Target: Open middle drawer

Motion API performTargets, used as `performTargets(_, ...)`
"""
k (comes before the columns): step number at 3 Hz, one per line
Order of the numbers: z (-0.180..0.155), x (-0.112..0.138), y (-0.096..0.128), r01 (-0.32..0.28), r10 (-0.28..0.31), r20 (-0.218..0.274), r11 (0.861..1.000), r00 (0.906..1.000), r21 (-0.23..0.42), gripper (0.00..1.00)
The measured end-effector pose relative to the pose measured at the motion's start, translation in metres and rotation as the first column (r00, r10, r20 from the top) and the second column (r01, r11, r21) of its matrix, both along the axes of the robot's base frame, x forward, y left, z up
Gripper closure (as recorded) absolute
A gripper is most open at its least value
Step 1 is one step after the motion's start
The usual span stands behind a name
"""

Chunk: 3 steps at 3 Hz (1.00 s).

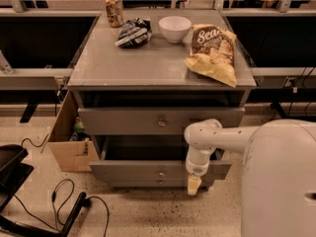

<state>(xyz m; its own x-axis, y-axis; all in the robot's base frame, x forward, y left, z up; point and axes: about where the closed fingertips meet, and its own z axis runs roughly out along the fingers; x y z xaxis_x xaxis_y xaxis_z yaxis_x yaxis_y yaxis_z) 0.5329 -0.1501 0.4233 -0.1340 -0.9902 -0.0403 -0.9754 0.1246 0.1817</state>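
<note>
Looking at the middle drawer [129, 171] sitting pulled out near the bottom of the grey cabinet, dark inside showing behind its front, right below the upper drawer [118, 121]. Seeing the hand [193, 184] hanging tip-down at that drawer's front panel, off to the right of the knob [160, 172], with a bowl [175, 27], chip bag [213, 53] and can [114, 10] sitting up on the tabletop [148, 65]. Not managing to tell whether the hand is open or closed, or touching the panel

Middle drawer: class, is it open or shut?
Open: the middle drawer sits pulled forward of the cabinet, dark interior showing behind its front. The gripper hangs before it, right of its knob.
</note>
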Motion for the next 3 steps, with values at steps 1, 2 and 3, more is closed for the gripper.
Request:
performTargets(1,0.0028,0.0006,0.0005,0.000,0.000,0.000,1.000,1.0000,0.000,0.64)
performTargets(2,0.0065,-0.0015,0.0011,0.003,-0.003,-0.006,1.000,1.0000,-0.004,0.87)
performTargets(3,0.0102,-0.0008,0.0016,0.003,-0.003,-0.006,1.000,1.0000,-0.004,1.00)
